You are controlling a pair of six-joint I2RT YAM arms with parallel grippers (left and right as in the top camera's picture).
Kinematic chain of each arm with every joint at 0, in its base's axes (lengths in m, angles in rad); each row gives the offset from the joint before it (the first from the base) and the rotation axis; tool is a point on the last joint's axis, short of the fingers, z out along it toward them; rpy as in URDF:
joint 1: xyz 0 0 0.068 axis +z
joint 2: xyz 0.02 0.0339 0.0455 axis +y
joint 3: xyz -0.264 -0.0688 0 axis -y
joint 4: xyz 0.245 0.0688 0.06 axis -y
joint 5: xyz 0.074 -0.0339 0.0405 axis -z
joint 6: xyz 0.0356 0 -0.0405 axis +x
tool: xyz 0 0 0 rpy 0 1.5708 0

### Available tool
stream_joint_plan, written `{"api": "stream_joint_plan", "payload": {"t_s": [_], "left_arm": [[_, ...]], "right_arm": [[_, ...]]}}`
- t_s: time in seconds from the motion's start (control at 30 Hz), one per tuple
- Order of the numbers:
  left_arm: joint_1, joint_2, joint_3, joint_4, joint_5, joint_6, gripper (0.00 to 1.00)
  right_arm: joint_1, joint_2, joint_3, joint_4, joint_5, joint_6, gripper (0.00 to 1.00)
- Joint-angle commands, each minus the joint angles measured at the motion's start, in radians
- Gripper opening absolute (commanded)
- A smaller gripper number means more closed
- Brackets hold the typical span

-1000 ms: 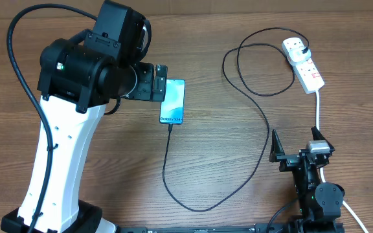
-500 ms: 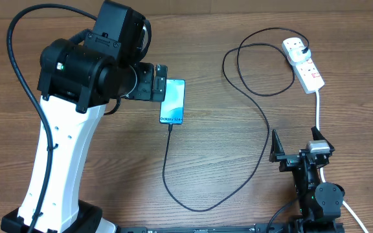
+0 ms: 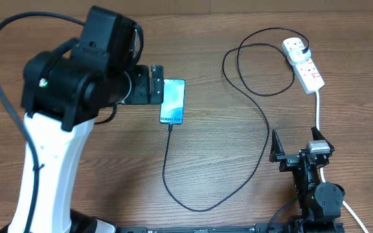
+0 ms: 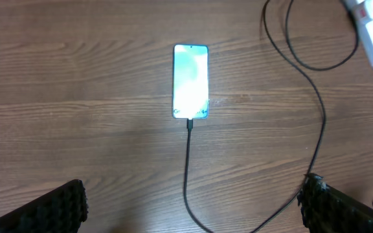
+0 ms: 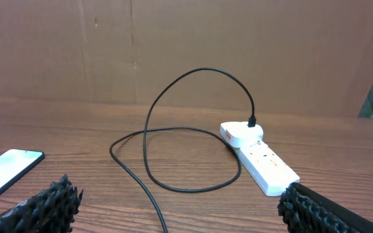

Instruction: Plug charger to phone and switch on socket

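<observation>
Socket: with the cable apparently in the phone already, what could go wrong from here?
1. The charger loops between the right gripper and the socket; a reach could snag it and tug the connector from the phone.
2. The red switches look small; the open gripper might shove the strip instead.

Black charger (image 4: 187, 155), blue-teal phone (image 3: 173, 101) screen, white socket (image 3: 306, 65) — red markings, brown wood-grain table (image 3: 219, 129)

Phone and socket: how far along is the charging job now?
Done: the cable is plugged into the phone, and its white plug is in the socket. In hand: nothing; the left gripper and the right gripper stand open, empty. Left: switching the socket on; its state is unreadable.
</observation>
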Motion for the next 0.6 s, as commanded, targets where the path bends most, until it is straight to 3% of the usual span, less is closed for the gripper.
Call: {"api": "stream_joint_plan", "payload": {"t_s": [0.0,0.3,0.57], "left_arm": [[0.002,-0.052,0.000,0.000,0.001,0.012,1.00],[0.009,-0.109,-0.033,0.002,-0.020,0.019,1.00],[0.087,-0.209,-0.243,0.092,0.028,0.020,1.00]], "right_arm": [[-0.003,-0.010,-0.010,0.006,-0.001,0.006,1.00],[-0.003,-0.010,-0.010,0.006,0.000,0.006,1.00],[-0.003,-0.010,-0.010,0.006,-0.001,0.006,1.00]]}}
